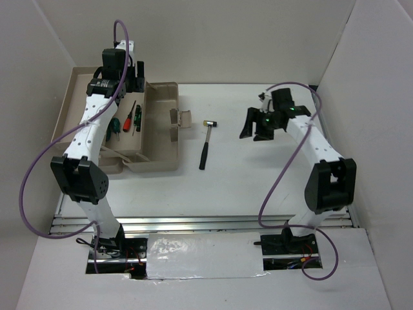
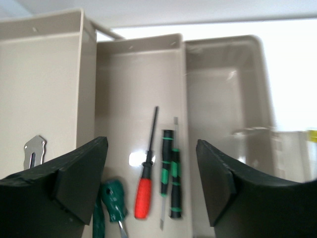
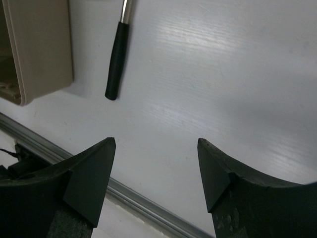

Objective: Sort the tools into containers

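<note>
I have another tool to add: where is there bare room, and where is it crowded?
The deep base, right of the screwdriver tray, looks bare. So does the table between mallet and right gripper. The tray is crowded with screwdrivers at one end.

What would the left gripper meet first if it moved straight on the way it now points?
Depth is unclear, so what it would meet first can't be told. In view is the red-handled screwdriver, whose shaft lies midway between the open fingers of the left gripper, in the tray.
</note>
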{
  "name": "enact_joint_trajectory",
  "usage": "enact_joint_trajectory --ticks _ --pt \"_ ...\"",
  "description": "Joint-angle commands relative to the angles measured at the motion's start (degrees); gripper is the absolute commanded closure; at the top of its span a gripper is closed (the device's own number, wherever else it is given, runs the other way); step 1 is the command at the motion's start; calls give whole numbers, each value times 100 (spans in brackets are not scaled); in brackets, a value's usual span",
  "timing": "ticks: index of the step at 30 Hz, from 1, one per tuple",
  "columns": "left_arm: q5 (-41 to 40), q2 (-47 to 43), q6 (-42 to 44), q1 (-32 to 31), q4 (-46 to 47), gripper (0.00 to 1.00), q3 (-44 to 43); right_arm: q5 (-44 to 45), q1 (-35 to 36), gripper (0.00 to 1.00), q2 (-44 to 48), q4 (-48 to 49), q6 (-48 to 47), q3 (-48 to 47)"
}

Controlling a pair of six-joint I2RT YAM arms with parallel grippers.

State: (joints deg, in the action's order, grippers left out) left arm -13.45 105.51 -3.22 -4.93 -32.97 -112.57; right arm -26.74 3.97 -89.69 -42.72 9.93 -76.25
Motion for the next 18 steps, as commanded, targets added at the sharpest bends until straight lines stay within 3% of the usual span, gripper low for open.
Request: enact_joint_trajectory --ticks 1,5,9,18 --pt "62 -1005 -55 -332 484 14 208 782 683 25 -609 308 596 -741" --pt "-34 -1917 -161 -518 686 8 1078 2186 1535 43 -1662 115 1694 -1707" --pt "96 -2509 -276 -535 897 2 2096 2638 1913 43 -2464 -87 2109 -2778" --pt "1740 -2431 -125 -1176 502 17 2547 3209 2117 47 -3459 -114 2355 -3644"
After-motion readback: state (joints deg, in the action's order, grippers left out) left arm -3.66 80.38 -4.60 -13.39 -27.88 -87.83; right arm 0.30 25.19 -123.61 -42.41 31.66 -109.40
